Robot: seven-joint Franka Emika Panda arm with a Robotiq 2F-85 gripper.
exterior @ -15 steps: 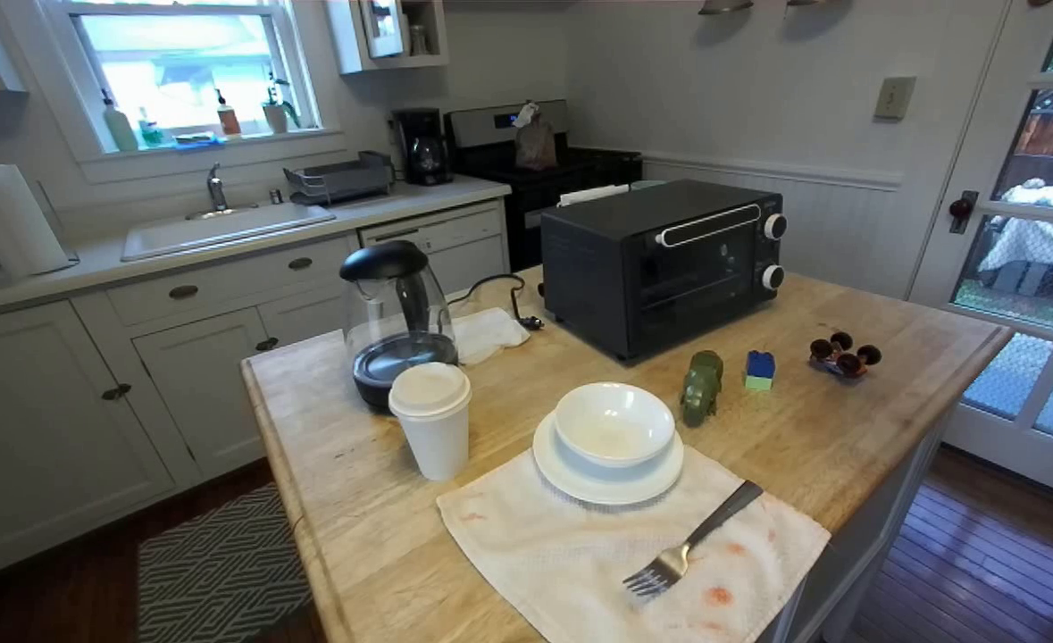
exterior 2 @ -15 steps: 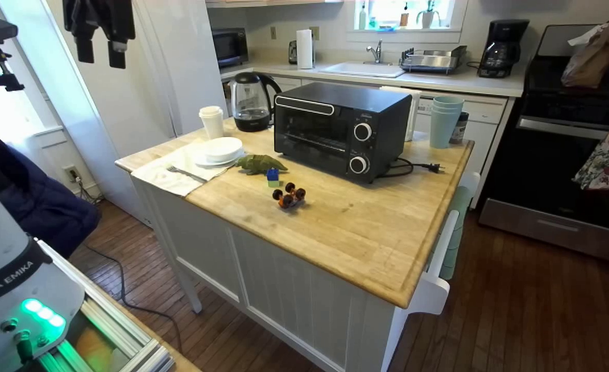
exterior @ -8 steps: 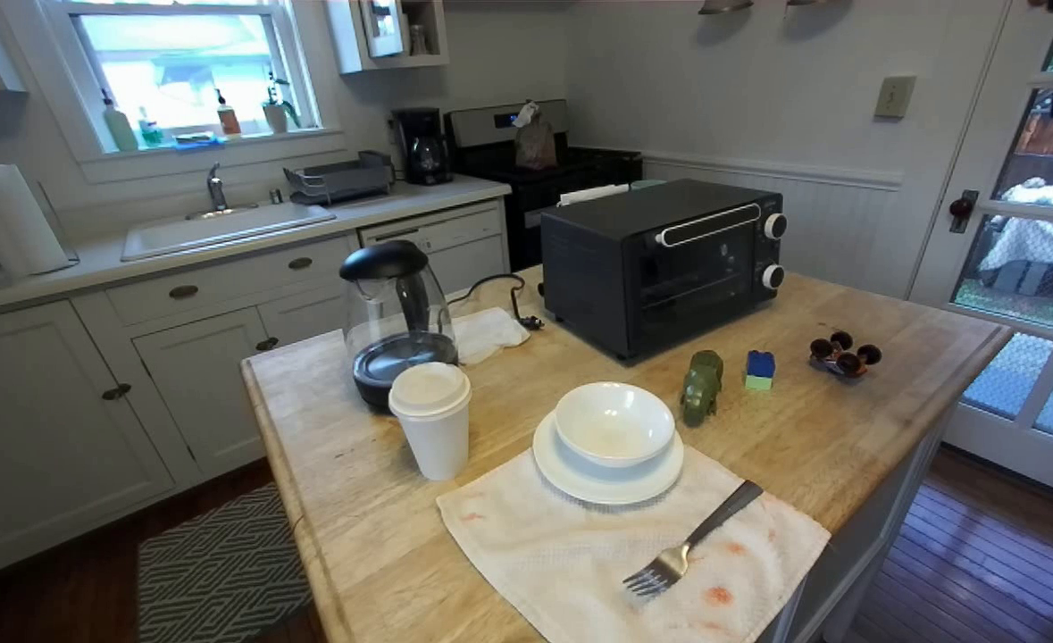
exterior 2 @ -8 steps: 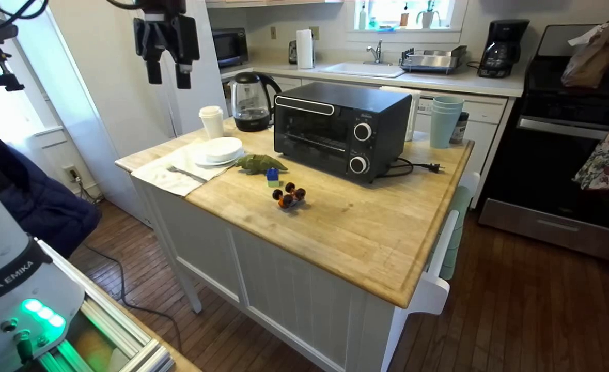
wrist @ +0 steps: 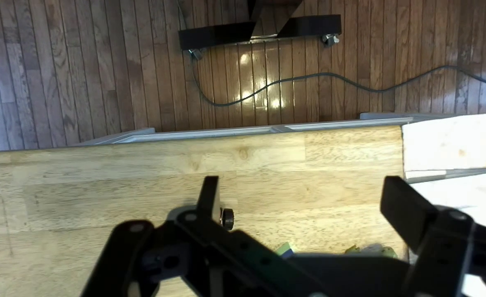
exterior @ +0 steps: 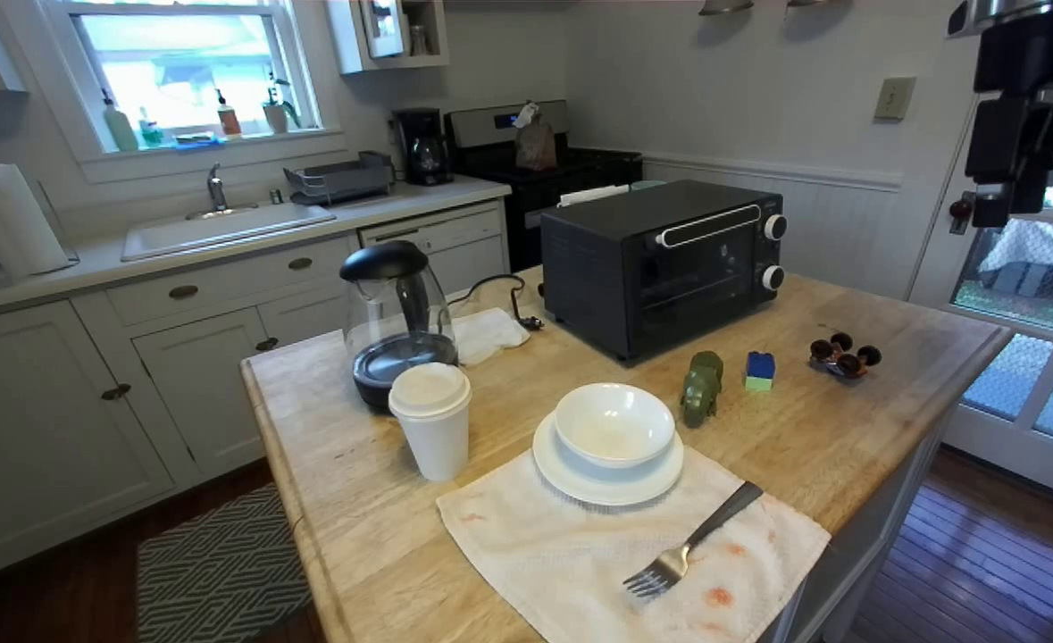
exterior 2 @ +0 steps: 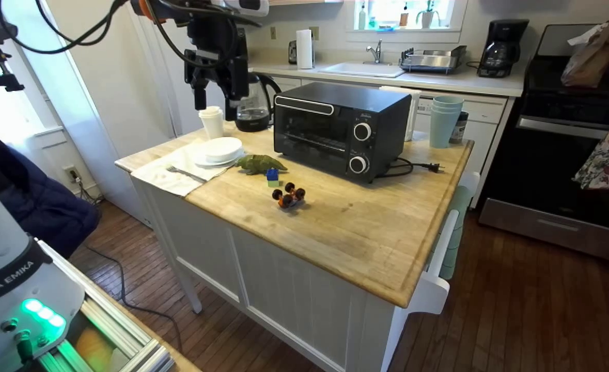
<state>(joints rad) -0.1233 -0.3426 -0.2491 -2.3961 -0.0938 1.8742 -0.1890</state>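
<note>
My gripper (exterior 2: 215, 106) is open and empty, held well above the wooden island top. It also shows at the upper right of an exterior view (exterior: 995, 210). In the wrist view its fingers stand wide apart (wrist: 301, 183). A toy car with dark wheels (exterior 2: 289, 196) lies wheels up; in the wrist view the left finger hides all but a wheel (wrist: 227, 219). A blue and green block (exterior: 759, 370) and a green toy animal (exterior: 701, 388) stand near it, mostly hidden in the wrist view. A white bowl (exterior: 614, 424) sits on a plate (exterior: 609, 489).
A fork (exterior: 692, 542) lies on a stained cloth (exterior: 544, 545). A black toaster oven (exterior: 597, 268), a glass kettle (exterior: 401, 330) and a lidded white cup (exterior: 432, 429) stand on the island. Stacked blue cups (exterior 2: 446, 124) stand at its far corner.
In an exterior view, the open gripper has moved right and down from the upper left. In an exterior view, it has come in from the right edge. The objects on the island have not moved.
</note>
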